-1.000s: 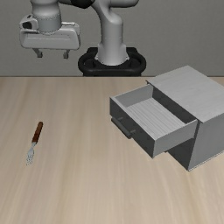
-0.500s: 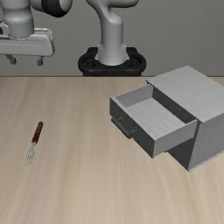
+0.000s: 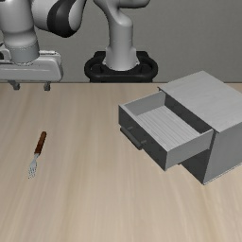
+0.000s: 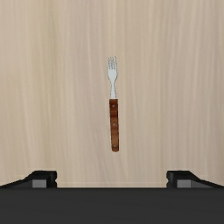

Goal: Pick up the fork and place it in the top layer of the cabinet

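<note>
The pincer (image 3: 32, 86) hangs wide open with nothing between its two fingers, well above the surface (image 3: 85, 203), close to the surface's edge on the exterior view's left. In the wrist view the pincer (image 4: 112, 179) shows both fingertips spread far apart, and only bare wood lies between them.

Several things could go wrong from here, I think. The fork (image 3: 38, 155) is thin and lies flat on the surface. If the pincer goes down too little, the fingers may close over it and slip off. If it goes down too far, the fingertips will press into the wood. A hold near the tines and not on the brown handle could let the fork tip or swing during the carry. Later, a tilted fork could catch the front wall of the drawer (image 3: 163, 128), which stands pulled out of the cabinet (image 3: 213, 113).

The fork (image 4: 112, 103) lies alone near the surface's edge on the exterior view's left, apart from the pincer and below it. From the hand's own camera it sits about midway between the two fingers. Its length runs across the line that joins them, so they would close on its narrow sides. The handle end is nearer to the fingertips and the tines point away. The cabinet stands well apart from the fork, toward the opposite edge of the surface.
</note>
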